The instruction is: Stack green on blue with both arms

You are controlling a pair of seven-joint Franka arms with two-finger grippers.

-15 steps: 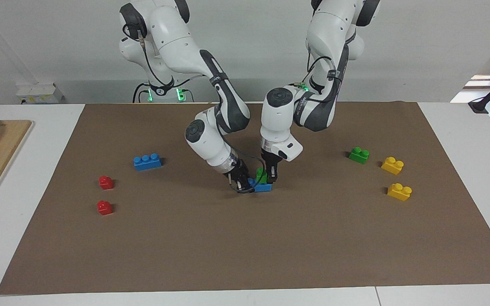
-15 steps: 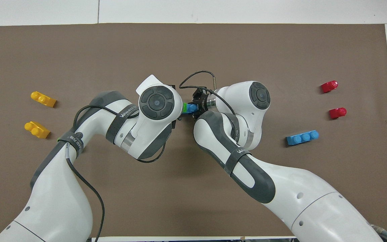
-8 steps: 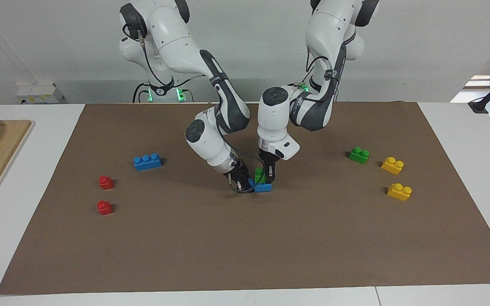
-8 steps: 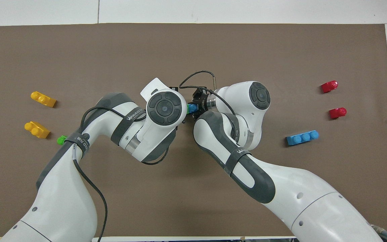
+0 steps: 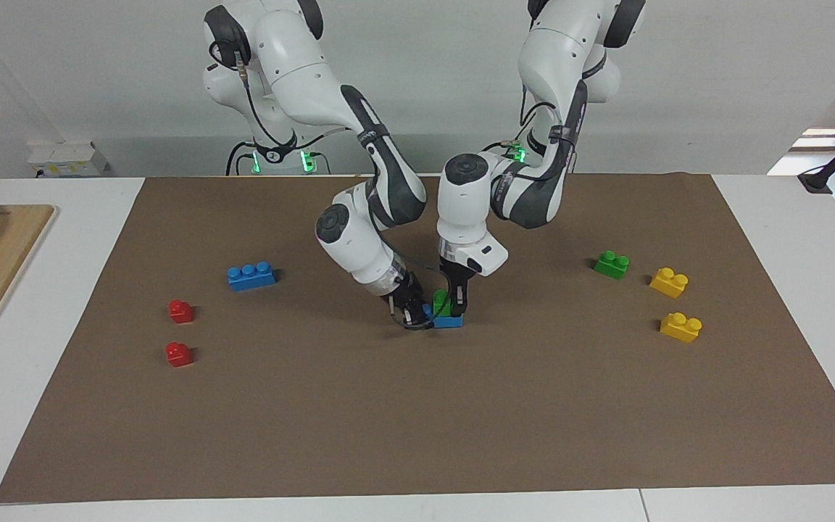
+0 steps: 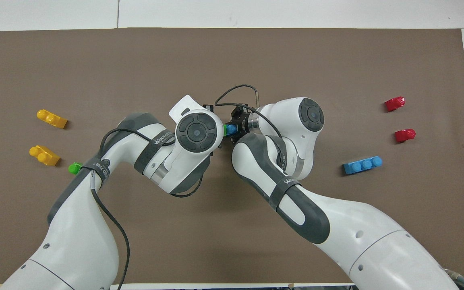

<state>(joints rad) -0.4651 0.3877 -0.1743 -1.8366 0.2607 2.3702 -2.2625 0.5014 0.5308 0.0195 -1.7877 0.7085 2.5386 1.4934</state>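
Green brick (image 5: 443, 302) sits on the blue brick (image 5: 449, 320) mid-desk; your left gripper (image 5: 454, 296) pinches the green brick and has come down a bit, so it looks pressed on. Your right gripper (image 5: 412, 312) pinches the blue brick. The left arm strap lettering starts with "WAN"

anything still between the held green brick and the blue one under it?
Nothing visible. In the facing view the green brick, at the left gripper, already sits on the blue brick at mid-mat, with the right gripper at the blue brick's end. Whether the studs are fully seated cannot be told.
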